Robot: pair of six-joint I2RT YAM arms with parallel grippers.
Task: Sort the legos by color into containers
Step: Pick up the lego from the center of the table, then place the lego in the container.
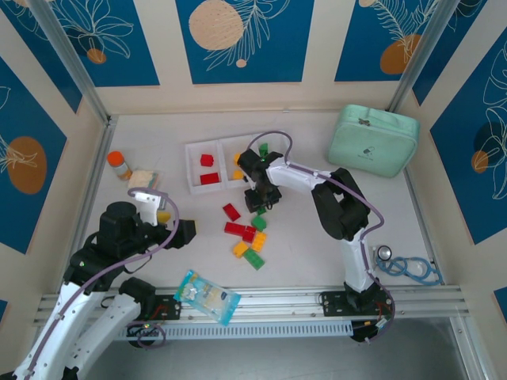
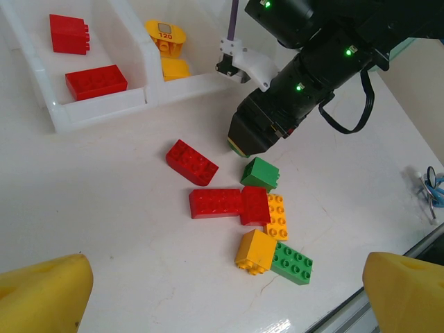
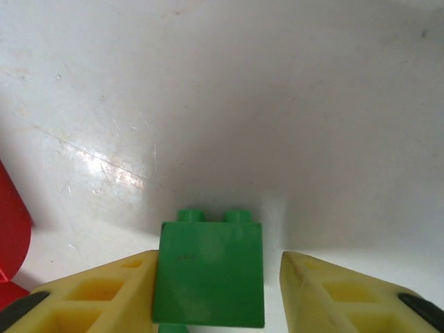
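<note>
Top view looking down, left wrist low and oblique, both showing loose legos (image 2: pixel 215 202), right wrist close-up

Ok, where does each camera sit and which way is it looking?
Top external: above, behind the bases, looking down on the table; both arms show.
Left wrist: left arm, facing loose legos and containers; its yellow fingers at bottom corners.
Right wrist: looking down at a green lego between its yellow fingers.
Shared: top and left wrist both show the right gripper.
</note>
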